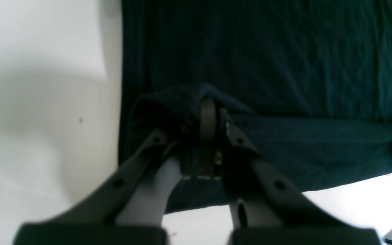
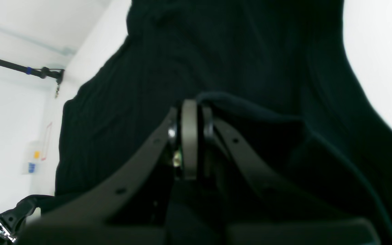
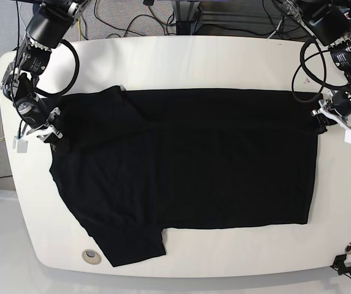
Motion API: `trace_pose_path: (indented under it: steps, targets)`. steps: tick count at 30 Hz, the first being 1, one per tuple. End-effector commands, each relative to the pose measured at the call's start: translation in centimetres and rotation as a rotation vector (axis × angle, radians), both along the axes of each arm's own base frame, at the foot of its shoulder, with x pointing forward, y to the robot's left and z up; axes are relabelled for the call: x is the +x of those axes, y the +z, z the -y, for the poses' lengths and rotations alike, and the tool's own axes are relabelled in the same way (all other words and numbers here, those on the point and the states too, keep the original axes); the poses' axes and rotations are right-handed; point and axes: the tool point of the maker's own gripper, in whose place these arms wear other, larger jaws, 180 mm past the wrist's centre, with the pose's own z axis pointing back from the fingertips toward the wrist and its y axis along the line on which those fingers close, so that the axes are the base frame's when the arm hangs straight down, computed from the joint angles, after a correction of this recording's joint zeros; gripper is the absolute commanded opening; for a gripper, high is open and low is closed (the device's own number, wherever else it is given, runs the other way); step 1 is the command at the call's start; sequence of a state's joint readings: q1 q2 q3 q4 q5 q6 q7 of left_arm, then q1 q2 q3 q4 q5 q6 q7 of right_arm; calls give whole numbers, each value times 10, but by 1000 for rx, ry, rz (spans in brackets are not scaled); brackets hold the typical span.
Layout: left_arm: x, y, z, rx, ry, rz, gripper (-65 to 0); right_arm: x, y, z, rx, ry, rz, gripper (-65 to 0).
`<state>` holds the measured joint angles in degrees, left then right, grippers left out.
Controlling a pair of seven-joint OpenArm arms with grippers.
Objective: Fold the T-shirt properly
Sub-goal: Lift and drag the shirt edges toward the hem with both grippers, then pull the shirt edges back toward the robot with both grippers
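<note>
The white counter (image 3: 181,55) with rounded corners carries the black T-shirt (image 3: 187,159), which lies spread flat across most of its middle, one short sleeve (image 3: 132,245) reaching toward the near edge and the straight hem running down the side where the left arm works. No print shows on the upward face. In the base view the left hand (image 3: 320,120) sits at the far hem corner of the shirt, and the right hand (image 3: 51,136) sits at the opposite, shoulder end beside the other sleeve. The left wrist view shows the left hand (image 1: 213,109) pressed together on a raised fold of the dark cloth at the shirt's edge. The right wrist view shows the right hand (image 2: 191,109) likewise pinching a ridge of the T-shirt, fabric bunched around its tips. Cables (image 3: 132,15) trail beyond the counter's far edge.
</note>
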<state>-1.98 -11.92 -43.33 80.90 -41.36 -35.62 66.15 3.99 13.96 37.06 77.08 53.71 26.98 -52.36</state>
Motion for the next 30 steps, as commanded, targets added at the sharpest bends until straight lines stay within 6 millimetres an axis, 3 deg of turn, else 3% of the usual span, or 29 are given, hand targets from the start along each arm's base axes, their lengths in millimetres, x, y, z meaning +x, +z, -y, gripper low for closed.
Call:
trace_pose_path:
  steps: [1,3,4,8,10,13,15,18,22,26,30]
  targets:
    - [15,16,-9,53,3,46,-650,16,23,9,-38,-14,68,-650]
    - [25,16,-6,102,-31,25,-650,21,20,12,-87,-14,45,-632]
    - [28,15,-5,119,-40,14,-650,20,15,15,-120,-12,21,-562]
    - [37,19,-15,188,-27,15,-276,27,8,6,-247,60,-33,-269]
    - [38,26,-32,250,-17,6,-201,28,21,10,-333,71,-14,-186]
    - [38,42,-54,329,-27,9,-216,19,41,11,-469,99,12,-185]
    - [38,67,-66,427,-52,59,-218,8,56,15,-579,100,28,-185]
    - [20,87,-64,562,-118,127,-218,-13,64,24,-728,105,3,-185]
    - [-4,88,-41,622,-204,181,-218,-30,51,48,-843,68,-83,-185]
    - [-19,76,-14,582,-277,241,-218,-38,14,64,-881,64,-171,-185]
    - [-27,60,-5,581,-282,226,-218,-46,-17,73,-830,63,-232,-185]
